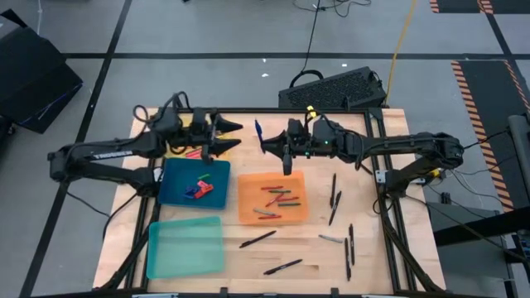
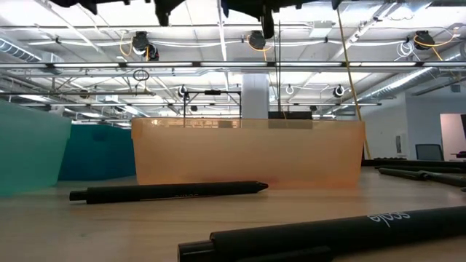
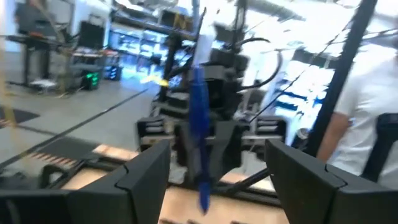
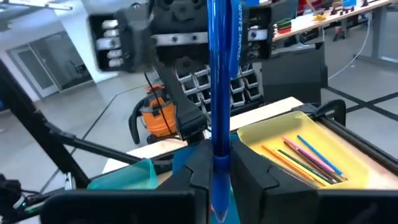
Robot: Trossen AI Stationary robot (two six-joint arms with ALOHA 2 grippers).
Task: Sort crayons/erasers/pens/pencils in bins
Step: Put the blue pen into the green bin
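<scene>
Right gripper (image 1: 272, 142) is clamped on a blue pen (image 4: 219, 93), held upright above the table's far edge. The left gripper (image 1: 229, 136), fingers spread, faces it just beside, so a handoff looks likely. The yellow bin (image 4: 323, 134) holds pencils, the orange bin (image 1: 243, 199) crayons, the blue bin (image 1: 174, 186) erasers; the teal bin (image 1: 184, 247) looks empty.

You have two dark, near-black jointed arms. The left gripper (image 1: 229, 136) carries two broad, flat, tapering black fingers (image 3: 144, 177). The right gripper (image 1: 267, 142) has blocky black fingers (image 4: 261, 174). Black cables loop along both wrists; pale lettering marks the left forearm.
</scene>
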